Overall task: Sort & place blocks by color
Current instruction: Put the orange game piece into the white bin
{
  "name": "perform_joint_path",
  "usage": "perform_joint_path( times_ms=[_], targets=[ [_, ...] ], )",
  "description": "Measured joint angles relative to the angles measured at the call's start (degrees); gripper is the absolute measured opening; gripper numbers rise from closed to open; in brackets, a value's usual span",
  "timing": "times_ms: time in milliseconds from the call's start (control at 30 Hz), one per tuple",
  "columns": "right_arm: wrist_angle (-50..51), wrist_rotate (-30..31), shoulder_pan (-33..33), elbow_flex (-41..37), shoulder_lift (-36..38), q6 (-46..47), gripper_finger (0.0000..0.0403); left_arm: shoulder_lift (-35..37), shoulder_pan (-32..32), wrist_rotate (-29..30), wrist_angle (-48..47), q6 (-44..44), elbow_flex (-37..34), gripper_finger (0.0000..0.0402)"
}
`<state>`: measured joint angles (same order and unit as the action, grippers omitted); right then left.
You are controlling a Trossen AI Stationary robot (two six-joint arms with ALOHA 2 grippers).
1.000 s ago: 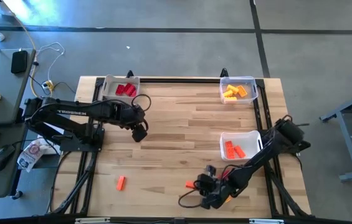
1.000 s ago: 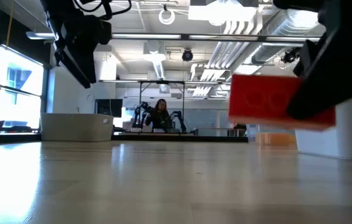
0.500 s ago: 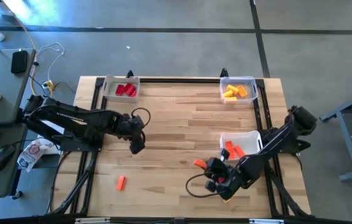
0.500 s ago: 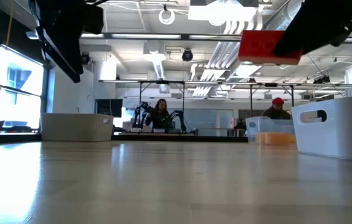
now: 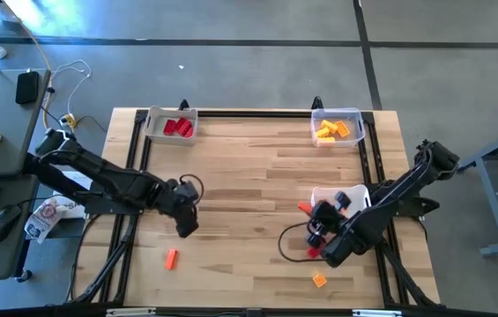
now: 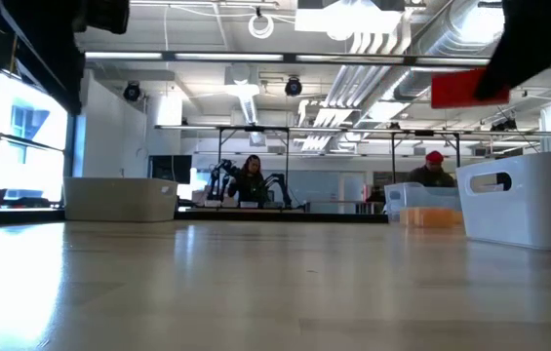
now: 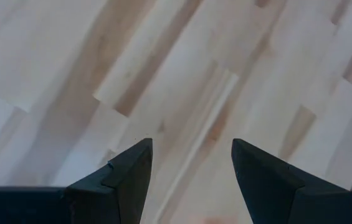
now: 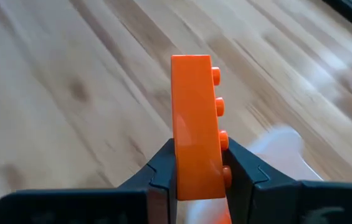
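The worktop (image 5: 257, 176) carries three bins: one at the far left corner with red blocks (image 5: 176, 127), one at the far right corner with yellow-orange blocks (image 5: 335, 130), and a white bin (image 5: 360, 190) nearer on the right holding orange blocks (image 5: 330, 212). The right arm reaches in from the right edge; its claw (image 5: 312, 214) is clamped on an orange block (image 8: 195, 127), raised clear of the wood just beside that bin's left rim. The block lies about level between the jaws, gripped at one end only, most of its length proud of the fingertips. Risk one: a hold that near the end lets the block pivot or slip if the arm swings sharply, dropping it short of the bin. Risk two: the free end may strike the bin wall on the way over, shoving the bin or knocking the block askew. Risk three: release before the claw is fully above the opening would bounce the block off the rim onto the worktop. The left claw (image 5: 185, 222) hangs wide and empty over bare wood, near a loose orange block (image 5: 171, 258); it appears to be heading for it, though the overhead view is too coarse to be sure. Another small orange piece (image 5: 319, 280) lies by the front edge beneath the right arm's cabling, where a trailing loop might drag it.
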<state>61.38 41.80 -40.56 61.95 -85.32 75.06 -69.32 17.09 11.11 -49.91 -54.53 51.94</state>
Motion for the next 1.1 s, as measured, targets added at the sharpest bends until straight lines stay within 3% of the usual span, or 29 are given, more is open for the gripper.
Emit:
perform_joint_path(
  times_ms=[300, 533, 800, 933, 1100],
  targets=[
    [16.2, -12.1, 0.1, 0.0, 0.0, 14.7, 0.0067, 0.0, 7.8, 0.0, 0.0, -8.7, 0.0, 0.0207],
    [21.3, -18.8, 0.1, 0.0, 0.0, 18.1, 0.0067, 0.0, 12.2, 3.1, 0.0, -13.1, 0.0, 0.0207],
    [28.2, -28.8, 0.1, 0.0, 0.0, 19.2, 0.0067, 0.0, 12.3, 8.1, -1.1, -13.2, 0.0, 0.0207],
    [28.6, -29.5, 0.1, 0.0, 0.0, 19.0, 0.0067, 0.0, 11.7, 12.9, -4.5, -11.5, 0.0, 0.0207],
    [28.4, -25.4, 0.2, 0.0, -0.1, 23.0, 0.0075, 0.0, 8.6, 18.9, -7.3, -5.5, 0.0, 0.0207]
  ],
)
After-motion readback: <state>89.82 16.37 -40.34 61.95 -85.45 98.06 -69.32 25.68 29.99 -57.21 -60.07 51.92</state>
